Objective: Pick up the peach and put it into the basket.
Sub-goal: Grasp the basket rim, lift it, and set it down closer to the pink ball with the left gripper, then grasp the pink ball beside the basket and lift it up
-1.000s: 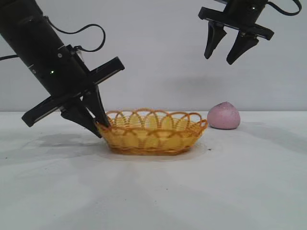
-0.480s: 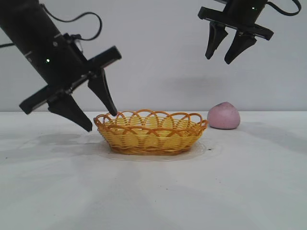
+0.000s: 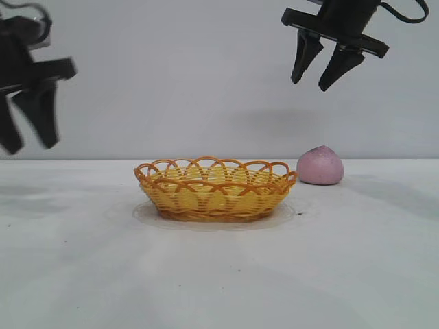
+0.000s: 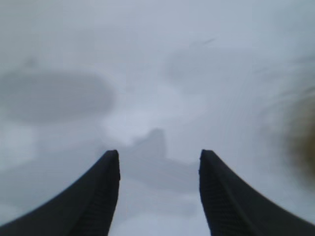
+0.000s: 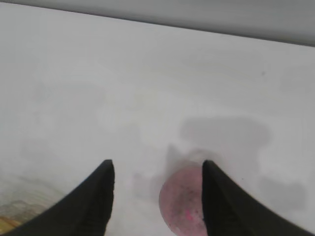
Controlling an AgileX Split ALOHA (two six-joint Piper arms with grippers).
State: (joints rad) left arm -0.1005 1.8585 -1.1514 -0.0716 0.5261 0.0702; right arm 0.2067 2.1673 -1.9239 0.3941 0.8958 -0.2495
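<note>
right gripper [image 3: 315,74] high above peach [image 3: 319,166], fingers pointing down, jaws apart, nothing held. left gripper [image 3: 27,127] raised at far left of exterior view, well clear of basket [image 3: 215,188], jaws apart, empty. one peach: dusty pink, matte, dome-shaped, on white table [image 3: 219,274] just right of basket, not touching. one wicker basket: yellow weave, orange-brown looped rim, empty, mid-table.

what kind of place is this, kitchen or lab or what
Most likely a robot lab or test bench, not a kitchen: a bare white table against a blank wall, two black robot arms, and only a wicker basket and a peach set out as props.
</note>
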